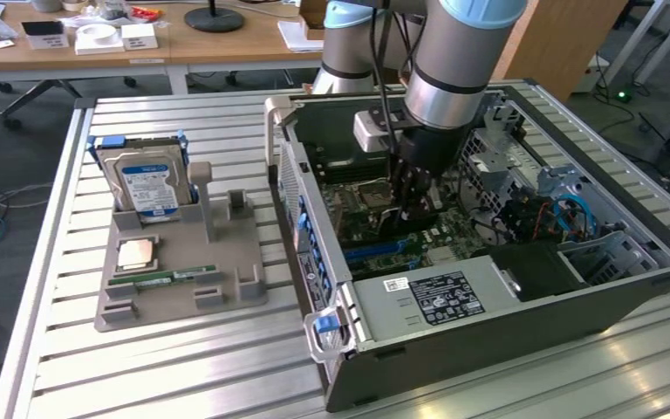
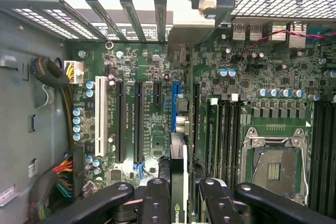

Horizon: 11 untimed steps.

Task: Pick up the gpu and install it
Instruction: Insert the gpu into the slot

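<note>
Inside the open computer case [image 1: 614,301], my gripper [image 1: 414,199] hangs low over the motherboard [image 2: 142,66]. Between its black fingers [image 2: 157,203] is the gpu [image 2: 178,166], seen edge-on as a thin card with a green logo near the grip, and my gripper [image 2: 178,205] is shut on it. The card's far end lies in line with the blue expansion slot [image 2: 175,100], just above the board. I cannot tell whether the card's edge touches the slot. From the exterior view the card itself is partly hidden by the fingers.
Black and white slots [image 2: 119,119] flank the blue one, and the CPU socket [image 2: 273,166] lies on its other side. Cable bundles [image 2: 63,177] run along the case wall. Outside the case, a grey holder [image 1: 172,292] carries a hard drive [image 1: 149,183], a CPU [image 1: 137,253] and a memory stick [image 1: 178,277].
</note>
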Motion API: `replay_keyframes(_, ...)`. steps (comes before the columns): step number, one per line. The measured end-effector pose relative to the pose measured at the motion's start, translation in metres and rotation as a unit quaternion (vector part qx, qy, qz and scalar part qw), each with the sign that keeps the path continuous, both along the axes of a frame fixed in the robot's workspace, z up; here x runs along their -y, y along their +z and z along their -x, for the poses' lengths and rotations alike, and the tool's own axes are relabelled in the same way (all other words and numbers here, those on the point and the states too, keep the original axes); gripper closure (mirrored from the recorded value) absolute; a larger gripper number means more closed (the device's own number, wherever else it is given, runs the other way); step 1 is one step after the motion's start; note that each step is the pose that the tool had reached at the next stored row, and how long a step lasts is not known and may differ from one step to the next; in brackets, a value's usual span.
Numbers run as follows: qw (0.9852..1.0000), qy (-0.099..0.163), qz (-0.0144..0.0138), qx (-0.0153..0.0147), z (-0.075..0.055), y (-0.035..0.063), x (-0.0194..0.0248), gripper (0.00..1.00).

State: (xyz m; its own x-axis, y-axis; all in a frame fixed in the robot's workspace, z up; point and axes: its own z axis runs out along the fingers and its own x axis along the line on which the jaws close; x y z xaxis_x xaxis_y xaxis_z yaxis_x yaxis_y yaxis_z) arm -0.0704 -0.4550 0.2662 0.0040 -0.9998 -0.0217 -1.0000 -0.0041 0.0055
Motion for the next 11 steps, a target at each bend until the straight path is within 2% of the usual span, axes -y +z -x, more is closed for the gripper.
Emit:
replay_keyframes(3,1.0000,0.001,0.0001,0.0012,0.0011,-0.0013,0.0001,0.74)
replay_keyframes(11,1.0000,0.002,0.0000,0.0016,0.0024,-0.0020,0.0019,0.74)
